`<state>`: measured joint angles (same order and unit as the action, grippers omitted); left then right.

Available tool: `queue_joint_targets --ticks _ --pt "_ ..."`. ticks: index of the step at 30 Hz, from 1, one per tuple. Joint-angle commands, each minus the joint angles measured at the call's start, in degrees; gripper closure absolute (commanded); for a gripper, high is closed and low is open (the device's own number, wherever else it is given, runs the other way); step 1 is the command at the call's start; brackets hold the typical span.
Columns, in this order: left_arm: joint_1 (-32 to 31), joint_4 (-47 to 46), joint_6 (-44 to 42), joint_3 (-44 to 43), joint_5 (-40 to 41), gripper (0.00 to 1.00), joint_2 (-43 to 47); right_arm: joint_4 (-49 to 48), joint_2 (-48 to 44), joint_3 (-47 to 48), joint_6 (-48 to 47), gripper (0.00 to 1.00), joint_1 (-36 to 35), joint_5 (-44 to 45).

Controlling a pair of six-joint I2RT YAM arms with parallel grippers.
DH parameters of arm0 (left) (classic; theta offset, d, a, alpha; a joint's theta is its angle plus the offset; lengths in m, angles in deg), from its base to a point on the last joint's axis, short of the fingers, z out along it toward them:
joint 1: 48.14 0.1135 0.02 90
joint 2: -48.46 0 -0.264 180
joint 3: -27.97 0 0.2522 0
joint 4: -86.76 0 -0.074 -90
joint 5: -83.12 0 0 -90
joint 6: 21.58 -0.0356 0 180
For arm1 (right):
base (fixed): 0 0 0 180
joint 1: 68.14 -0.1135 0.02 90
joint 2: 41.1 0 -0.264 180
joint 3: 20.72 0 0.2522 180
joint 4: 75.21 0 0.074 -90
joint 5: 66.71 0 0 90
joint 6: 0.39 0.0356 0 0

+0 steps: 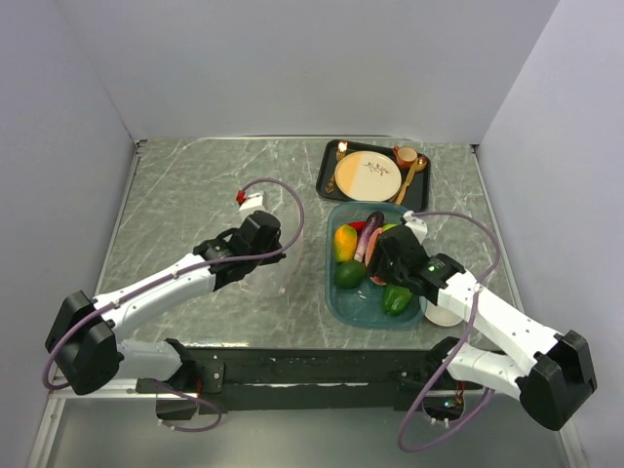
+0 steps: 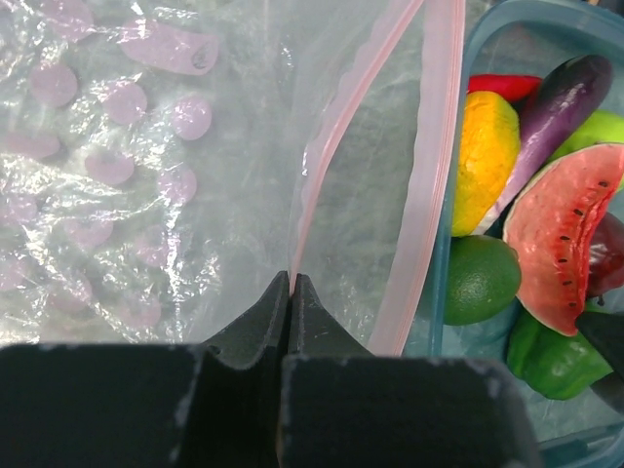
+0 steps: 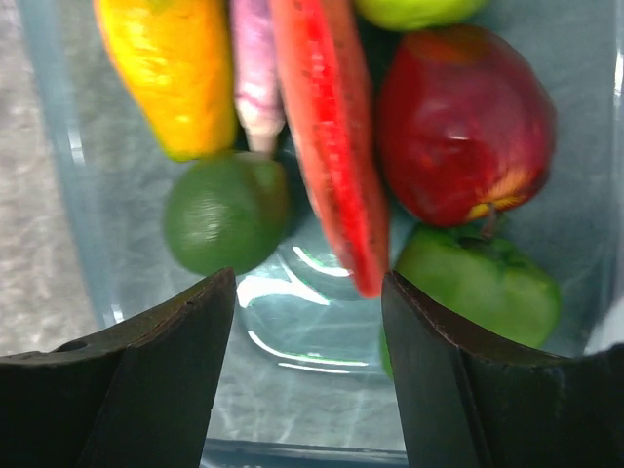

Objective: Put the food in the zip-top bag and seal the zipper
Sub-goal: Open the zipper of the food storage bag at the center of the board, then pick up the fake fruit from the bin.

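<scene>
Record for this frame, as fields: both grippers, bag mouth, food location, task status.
left gripper: shut on zip-top bag at its zipper edge
bag mouth: open, unsealed
food: in teal tray, none seen in bag
right gripper: open over the food, holding nothing
status: filling not yet begun

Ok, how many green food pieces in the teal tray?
3. A round dark green fruit at the left side of the teal tray, a green pepper at its near edge, a pale green piece toward its far side. Others may be hidden underneath.
</scene>
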<state>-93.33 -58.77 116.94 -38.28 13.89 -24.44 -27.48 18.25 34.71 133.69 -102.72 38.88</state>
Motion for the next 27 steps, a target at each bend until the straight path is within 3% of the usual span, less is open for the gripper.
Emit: queue_joint_targets --ticks 1,5,14,16,23,27 --pt "0.19 -0.93 2.90 0.81 -0.38 0.99 0.66 -4.52 2.60 0.34 -3.55 0.33 4.43 -2.93" --pt "0.19 -1.11 3.26 0.72 -1.52 0.99 0.05 -7.52 7.08 0.87 -6.28 0.43 7.69 -6.72" --pt "0.19 -0.14 1.50 -2.18 -1.88 0.99 -2.16 -10.07 11.22 0.52 -6.37 0.50 8.13 -9.09" --pt "0.19 -0.14 1.94 -2.09 -1.88 0.99 -1.81 -10.33 12.01 0.26 -6.37 0.57 8.13 -9.53" --pt "0.19 -0.14 1.32 -0.34 -1.70 0.99 0.83 -10.33 10.00 -1.06 -6.63 0.98 8.13 -9.62" --pt "0.19 0.65 0.97 -0.86 -1.62 0.99 0.39 -8.23 5.96 0.51 -7.33 1.00 8.05 -9.09"
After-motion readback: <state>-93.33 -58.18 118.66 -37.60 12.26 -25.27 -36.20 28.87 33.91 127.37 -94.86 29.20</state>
